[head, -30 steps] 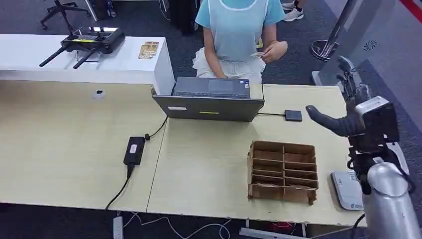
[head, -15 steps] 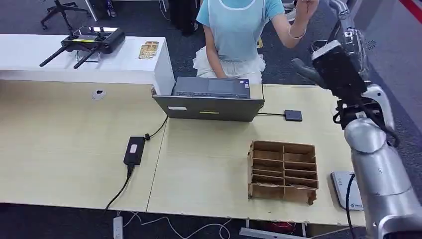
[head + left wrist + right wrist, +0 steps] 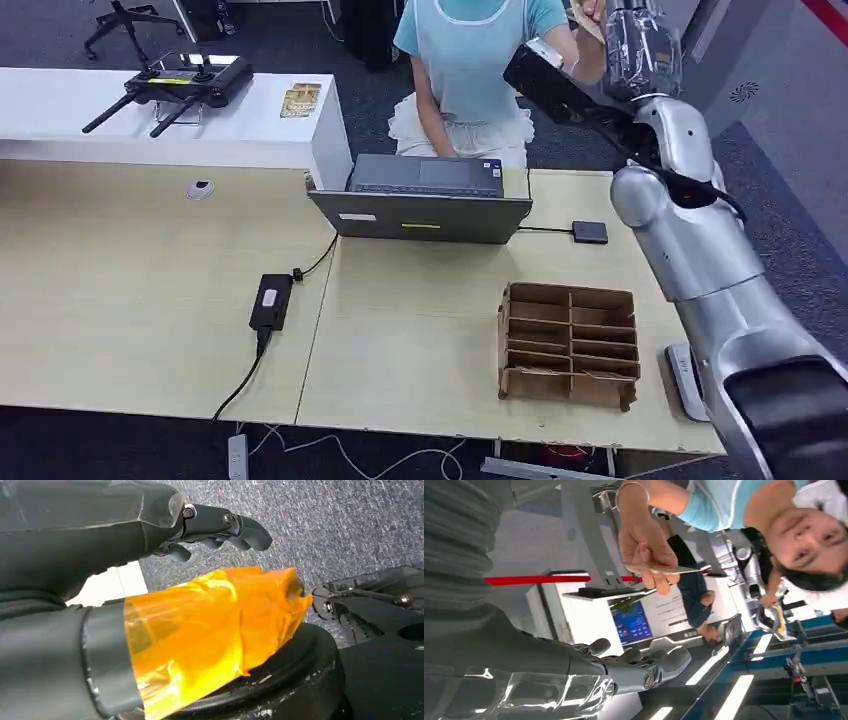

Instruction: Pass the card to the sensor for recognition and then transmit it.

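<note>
In the right wrist view a person's hand [image 3: 644, 547] pinches a thin card [image 3: 676, 570] by one end. My right hand [image 3: 634, 670] lies a little apart from the card, fingers stretched out and holding nothing. From the head view, my right hand [image 3: 640, 45] is raised high above the table's far right corner, close to the person's lifted hand [image 3: 590, 12]. A small black square pad [image 3: 589, 232] lies on the table, wired to the laptop [image 3: 420, 205]. My left hand [image 3: 220, 525], its thumb wrapped in orange film, hangs over the floor and holds nothing.
A brown cardboard divider box [image 3: 570, 345] stands on the table's right half. A white flat device [image 3: 685, 380] lies near the right front edge. A black power brick [image 3: 270, 300] and its cable lie mid-table. The person in a light blue top [image 3: 470, 60] sits behind the laptop.
My right arm has swung up from beside the table's right edge to high at the far side. The person has raised the hand with the card up to it.
</note>
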{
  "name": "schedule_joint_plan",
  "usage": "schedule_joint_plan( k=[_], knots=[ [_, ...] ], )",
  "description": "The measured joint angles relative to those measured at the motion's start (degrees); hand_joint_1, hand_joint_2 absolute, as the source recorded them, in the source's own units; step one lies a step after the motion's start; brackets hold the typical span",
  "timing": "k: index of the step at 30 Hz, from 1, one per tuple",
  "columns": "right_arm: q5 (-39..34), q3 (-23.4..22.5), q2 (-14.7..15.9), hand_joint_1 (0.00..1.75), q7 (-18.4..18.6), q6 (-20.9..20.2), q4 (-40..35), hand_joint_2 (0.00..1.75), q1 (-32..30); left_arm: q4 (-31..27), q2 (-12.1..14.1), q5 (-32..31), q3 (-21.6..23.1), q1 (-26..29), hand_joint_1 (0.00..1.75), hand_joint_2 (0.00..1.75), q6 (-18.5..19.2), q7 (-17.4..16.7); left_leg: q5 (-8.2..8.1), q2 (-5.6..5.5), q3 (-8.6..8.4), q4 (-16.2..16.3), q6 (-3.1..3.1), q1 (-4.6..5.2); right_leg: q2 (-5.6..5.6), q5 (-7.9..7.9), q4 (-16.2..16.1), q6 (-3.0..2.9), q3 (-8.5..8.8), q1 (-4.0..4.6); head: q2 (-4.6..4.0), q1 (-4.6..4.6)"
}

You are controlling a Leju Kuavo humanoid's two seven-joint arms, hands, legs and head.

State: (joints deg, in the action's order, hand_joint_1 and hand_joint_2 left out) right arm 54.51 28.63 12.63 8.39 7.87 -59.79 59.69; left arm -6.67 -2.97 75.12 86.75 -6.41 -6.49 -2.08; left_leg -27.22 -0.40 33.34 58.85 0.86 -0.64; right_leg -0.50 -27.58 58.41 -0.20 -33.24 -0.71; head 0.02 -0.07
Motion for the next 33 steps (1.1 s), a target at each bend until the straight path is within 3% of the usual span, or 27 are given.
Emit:
schedule_joint_plan(
  k=[7,19,20,21,22,33],
  knots=[
    [2.69,0.79,-1.22,0.0,0.65,1.22,7.58,1.75,2.05,0.0,0.0,-0.09,0.39,-0.08,0.0,0.0,0.0,-0.04,0.0,0.01,0.0,0.01,0.0,0.0,0.01,0.0,-0.02,0.0,0.0,0.0,0.0,0.0],
    [7.3,-0.22,-0.41,0.0,2.45,2.05,19.19,1.75,3.77,0.0,0.02,0.48,0.5,-0.32,0.0,0.0,0.35,-0.94,0.0,0.03,-0.01,0.04,0.0,0.01,0.04,0.02,-0.02,0.01,-0.02,-0.01,-0.02,0.0],
    [7.5,-0.33,-0.28,1.26,2.47,1.9,19.69,1.75,3.86,0.0,0.02,0.61,0.5,-0.34,0.0,0.0,0.35,-0.94,0.0,0.03,-0.01,0.04,0.0,0.01,0.04,0.02,-0.02,0.01,-0.02,-0.01,0.0,0.0],
    [7.85,-0.37,-0.15,1.61,2.53,1.79,20.17,1.75,3.95,0.0,0.02,0.74,0.5,-0.34,0.0,0.0,0.33,-0.94,-0.01,0.03,-0.01,0.04,0.0,0.01,0.04,0.02,-0.03,0.01,-0.03,-0.01,0.0,0.0],
    [7.91,-0.48,0.0,1.75,2.56,1.73,20.58,1.75,4.04,0.0,0.02,0.9,0.5,-0.34,0.0,0.0,0.35,-0.94,-0.01,0.04,0.0,0.04,0.0,0.01,0.04,0.02,-0.03,0.01,-0.03,-0.01,-0.02,0.0],
    [7.76,-2.71,0.44,1.75,2.18,1.88,22.09,1.75,4.02,0.0,0.04,1.38,0.5,-0.25,0.0,0.0,0.42,-0.92,0.0,0.05,0.0,0.03,0.0,0.0,0.05,0.02,-0.02,0.0,-0.04,0.0,0.0,-0.02]
  ],
)
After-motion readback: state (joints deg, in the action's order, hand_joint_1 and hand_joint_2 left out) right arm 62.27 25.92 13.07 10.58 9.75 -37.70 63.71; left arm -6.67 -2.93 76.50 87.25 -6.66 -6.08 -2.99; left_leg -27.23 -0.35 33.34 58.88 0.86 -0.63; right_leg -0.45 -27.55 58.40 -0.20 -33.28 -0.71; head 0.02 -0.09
